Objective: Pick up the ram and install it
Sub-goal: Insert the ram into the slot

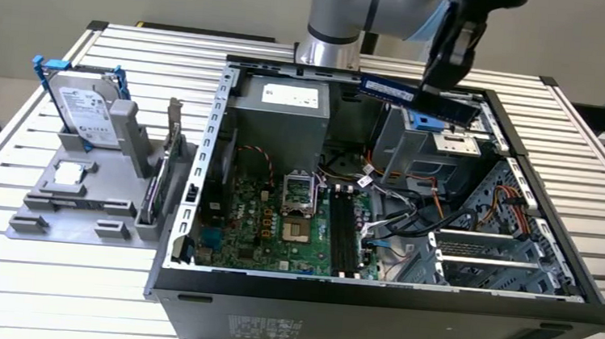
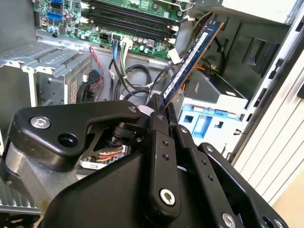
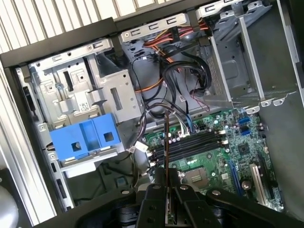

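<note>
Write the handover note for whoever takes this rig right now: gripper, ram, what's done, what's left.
Gripper: shut on the ram.
Ram: held in the air over the open computer case, above the drive-bay end, clear of the motherboard.
Done: the ram is picked up and is over the case.
Left: the install. The ram is not seated in any of the memory slots, which look empty in both wrist views.
</note>
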